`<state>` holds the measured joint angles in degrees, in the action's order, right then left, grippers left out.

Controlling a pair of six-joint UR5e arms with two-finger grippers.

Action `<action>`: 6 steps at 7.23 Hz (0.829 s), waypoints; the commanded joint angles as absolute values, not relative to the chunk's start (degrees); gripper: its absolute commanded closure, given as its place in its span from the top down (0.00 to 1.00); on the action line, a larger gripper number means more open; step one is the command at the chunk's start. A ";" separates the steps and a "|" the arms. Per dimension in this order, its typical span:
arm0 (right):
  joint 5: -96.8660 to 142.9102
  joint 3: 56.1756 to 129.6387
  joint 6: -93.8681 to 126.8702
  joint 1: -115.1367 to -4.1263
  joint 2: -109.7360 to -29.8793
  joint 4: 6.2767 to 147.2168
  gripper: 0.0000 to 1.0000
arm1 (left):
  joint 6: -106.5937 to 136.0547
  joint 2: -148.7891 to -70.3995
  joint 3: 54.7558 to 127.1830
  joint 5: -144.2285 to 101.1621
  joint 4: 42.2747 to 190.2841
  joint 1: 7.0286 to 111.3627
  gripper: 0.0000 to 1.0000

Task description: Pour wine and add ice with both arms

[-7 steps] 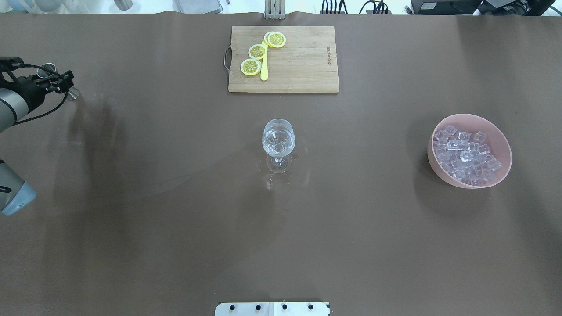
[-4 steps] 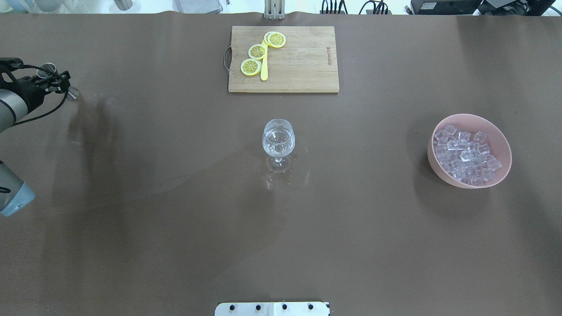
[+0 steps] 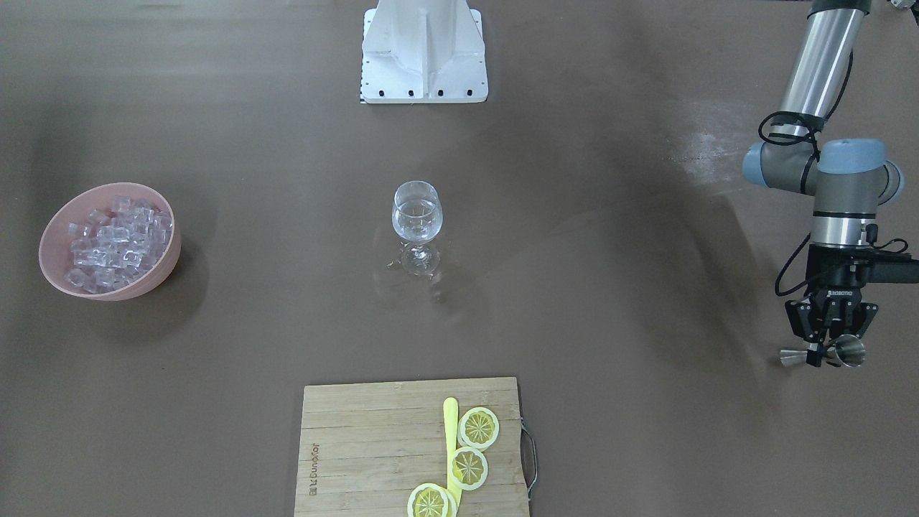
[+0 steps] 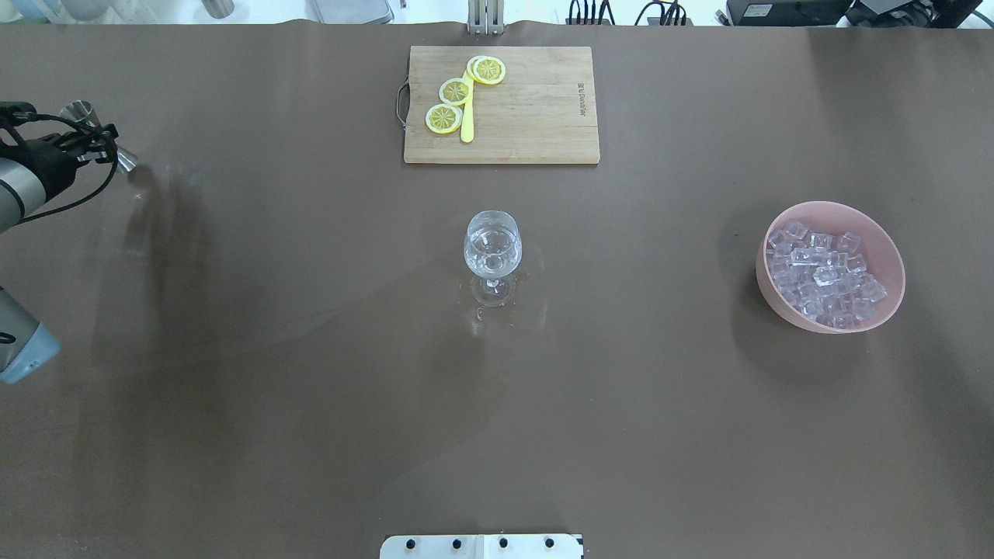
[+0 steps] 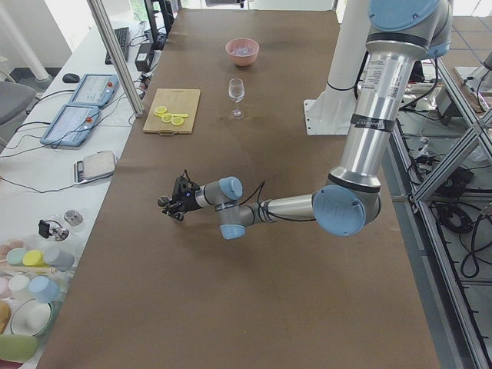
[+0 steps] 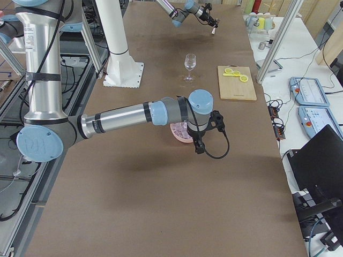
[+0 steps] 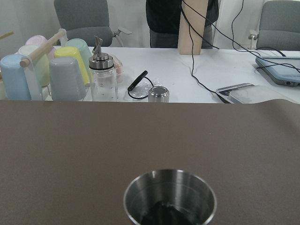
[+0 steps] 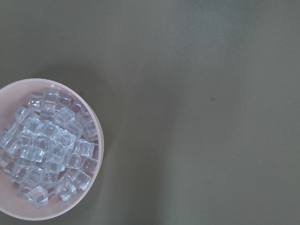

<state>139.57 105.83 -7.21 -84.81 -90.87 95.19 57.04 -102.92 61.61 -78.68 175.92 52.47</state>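
Firmly closed, the left gripper (image 3: 818, 352) clamps a steel jigger (image 3: 851, 352) by its waist, held sideways near the left end of the table (image 4: 311, 427). Whether the right gripper (image 6: 199, 148) is open, I cannot tell; it hangs over the pink bowl (image 4: 887, 242) of ice (image 4: 823, 279). The wine (image 4: 492, 261) sits in the glass (image 4: 492, 292) at mid-table, well apart from both, near a cutting board (image 4: 536, 109) with lemon slices (image 4: 456, 91)
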 commanded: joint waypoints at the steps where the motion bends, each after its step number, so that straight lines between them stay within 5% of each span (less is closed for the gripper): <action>1: 139.57 105.91 -7.21 -84.81 -90.79 95.19 1.00 | 57.40 -103.01 65.54 -78.84 175.96 52.56 0.00; 6: 139.48 106.00 -7.29 -84.81 -90.79 95.19 1.00 | 49.31 -102.83 77.14 -86.55 175.79 52.56 0.00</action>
